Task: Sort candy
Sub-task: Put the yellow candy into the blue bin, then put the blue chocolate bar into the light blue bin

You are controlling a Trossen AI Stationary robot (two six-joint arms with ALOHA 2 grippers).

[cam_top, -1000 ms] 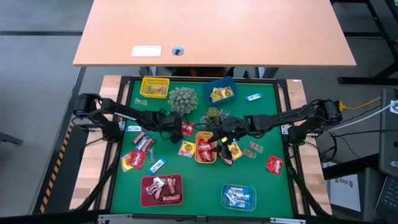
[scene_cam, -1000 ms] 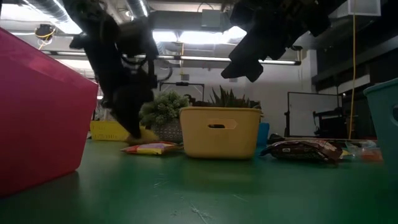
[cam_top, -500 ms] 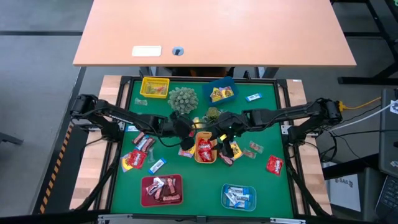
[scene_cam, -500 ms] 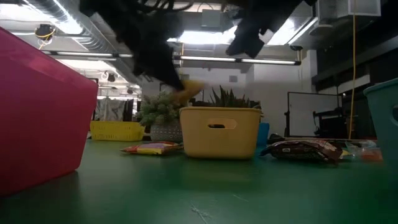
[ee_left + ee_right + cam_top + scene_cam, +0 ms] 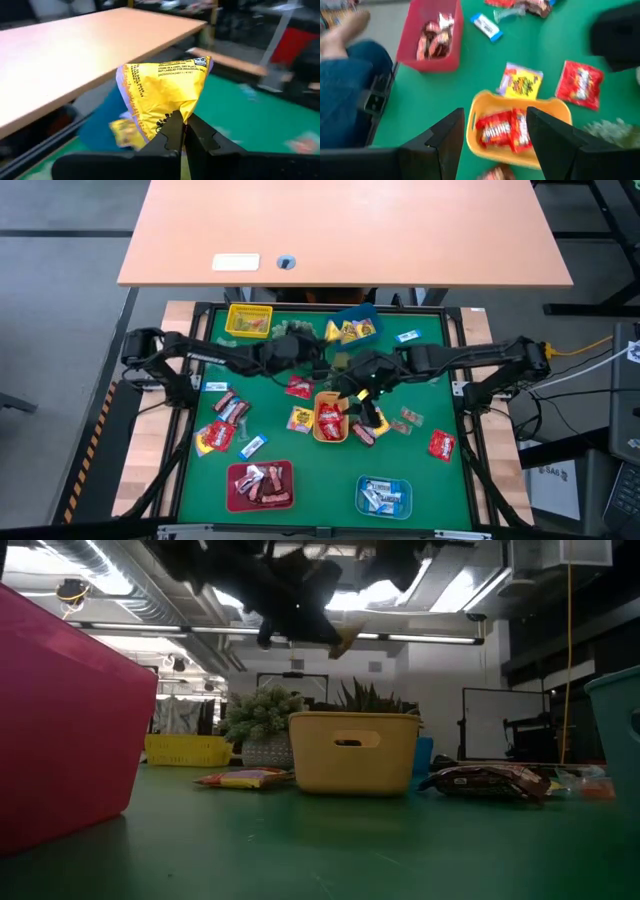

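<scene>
Candy lies all over my green table (image 5: 420,470), some loose, some already in trays. My left gripper (image 5: 181,131) has its fingers pressed together on a yellow candy packet (image 5: 162,91), pinching its lower edge so the packet stands up above the fingertips. Seen from above, that gripper (image 5: 318,346) hangs over the far side of the table, just beside the blue tray (image 5: 352,317), which has yellow packets in it. Level with the tabletop, the packet (image 5: 345,637) hangs high in the air, above the orange tray (image 5: 353,752).

My right gripper (image 5: 366,405) hovers just beside the orange tray (image 5: 331,418), its fingers (image 5: 442,145) spread well apart with nothing between them. Its wrist camera looks down on that tray (image 5: 485,102) with two red candy packets (image 5: 502,129) inside, a yellow packet (image 5: 521,81) and a red packet (image 5: 580,83) loose on the green beyond it, and the red tray (image 5: 432,35) holding brown-pink sweets farther off.

Near the table's front edge sits a teal tray (image 5: 384,496) with blue-white sweets; a yellow tray (image 5: 248,320) stands at the far left corner
</scene>
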